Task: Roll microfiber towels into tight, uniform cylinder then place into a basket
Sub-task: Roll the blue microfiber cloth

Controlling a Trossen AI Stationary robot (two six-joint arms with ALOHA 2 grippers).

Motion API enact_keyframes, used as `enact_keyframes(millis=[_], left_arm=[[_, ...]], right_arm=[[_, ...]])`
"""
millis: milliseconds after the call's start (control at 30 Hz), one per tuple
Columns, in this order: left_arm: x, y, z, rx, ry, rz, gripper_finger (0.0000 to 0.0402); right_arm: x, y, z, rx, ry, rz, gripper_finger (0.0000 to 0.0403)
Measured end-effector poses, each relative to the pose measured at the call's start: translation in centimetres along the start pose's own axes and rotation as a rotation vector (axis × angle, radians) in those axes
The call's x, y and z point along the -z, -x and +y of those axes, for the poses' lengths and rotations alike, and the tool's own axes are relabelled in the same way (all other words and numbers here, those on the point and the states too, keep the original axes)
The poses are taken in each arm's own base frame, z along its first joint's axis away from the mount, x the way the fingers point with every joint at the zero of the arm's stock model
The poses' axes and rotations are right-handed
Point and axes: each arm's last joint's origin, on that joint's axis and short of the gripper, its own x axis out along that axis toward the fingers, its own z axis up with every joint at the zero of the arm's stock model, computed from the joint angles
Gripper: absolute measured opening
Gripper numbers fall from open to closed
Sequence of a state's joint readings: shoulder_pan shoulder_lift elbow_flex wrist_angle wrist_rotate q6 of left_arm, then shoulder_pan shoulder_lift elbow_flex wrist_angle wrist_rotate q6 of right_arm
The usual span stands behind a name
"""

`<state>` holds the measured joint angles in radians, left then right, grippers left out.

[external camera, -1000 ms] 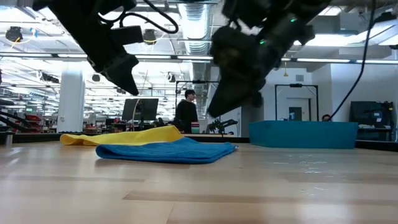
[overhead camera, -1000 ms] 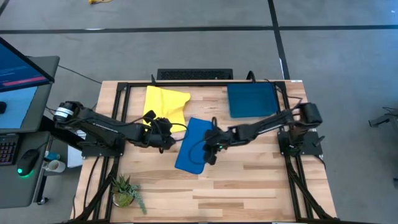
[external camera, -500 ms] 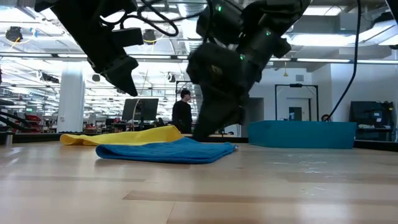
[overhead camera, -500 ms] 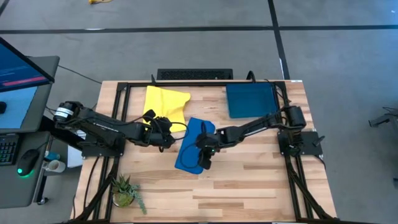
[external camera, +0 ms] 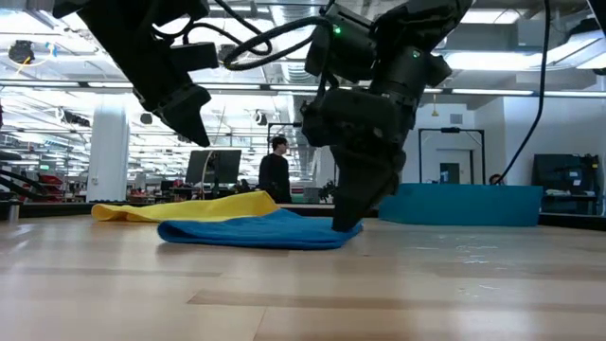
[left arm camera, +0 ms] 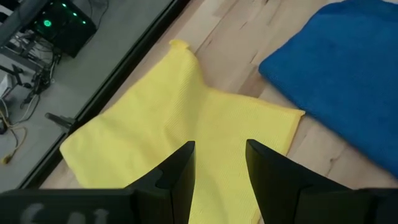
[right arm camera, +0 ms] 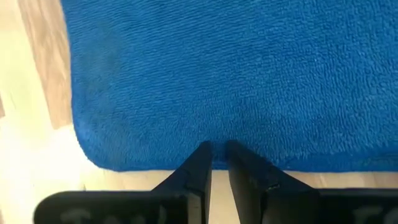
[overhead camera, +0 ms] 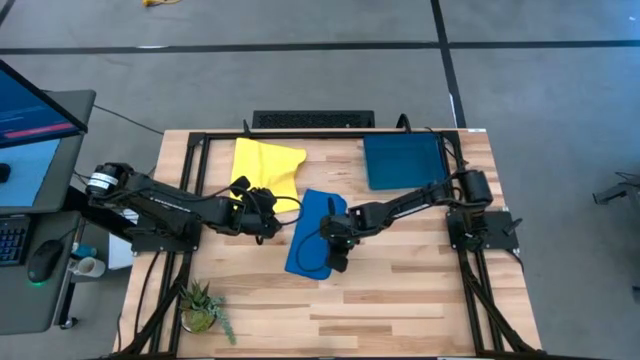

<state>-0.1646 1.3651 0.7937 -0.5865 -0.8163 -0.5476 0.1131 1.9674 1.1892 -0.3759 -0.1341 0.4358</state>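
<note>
The blue towel (overhead camera: 311,234) lies folded flat on the table's middle; in the low view the blue towel (external camera: 251,232) is a low pad. Behind it to the left, the yellow towel (overhead camera: 268,165) lies spread out. The basket (overhead camera: 403,160) stands at the far right. My right gripper (right arm camera: 217,152), its fingers a narrow gap apart, points steeply down at the blue towel's right edge. My left gripper (left arm camera: 221,155) is open, held above the yellow towel's near part (left arm camera: 186,124) and clear of it. My right gripper has its fingertips (external camera: 347,224) on the blue towel's right edge (right arm camera: 214,138), near the towel's near corner. They come from above, slanting down. Whether any cloth sits between the fingers I cannot tell. The towel lies flat on the table.
A small potted plant (overhead camera: 203,305) stands at the near left corner. A desk with a monitor (overhead camera: 30,110) is left of the table. Bare wood (overhead camera: 400,300) lies at the near right. A person (external camera: 277,175) stands in the room behind.
My right gripper has sunk toward the blue towel's right edge and tipped more steeply down, its finger gap unchanged. The blue towel has slid a little toward the table's right.
</note>
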Motion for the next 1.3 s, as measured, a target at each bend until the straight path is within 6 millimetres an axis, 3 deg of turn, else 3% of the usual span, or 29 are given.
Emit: enact_keyframes(millis=[367, 667, 967, 1300], left_arm=[[0.2, 0.0, -0.3, 0.087, -0.007, 0.053, 0.0135], [0.2, 0.0, -0.3, 0.090, -0.030, 0.053, 0.0135], [0.5, 0.5, -1.5, 0.128, -0.118, 0.024, 0.0135], [0.7, 3.8, -4.8, 0.296, -0.293, -0.180, 0.0135]], right_arm=[[1.8, 0.8, -0.6, 0.088, -0.040, 0.187, 0.0074], [2.3, 2.3, -0.5, 0.148, -0.050, 0.193, 0.0074], [3.3, 5.6, 2.6, 0.190, 0.052, 0.096, 0.0074], [6.4, 11.6, 6.9, 0.313, 0.144, -0.118, 0.0074]])
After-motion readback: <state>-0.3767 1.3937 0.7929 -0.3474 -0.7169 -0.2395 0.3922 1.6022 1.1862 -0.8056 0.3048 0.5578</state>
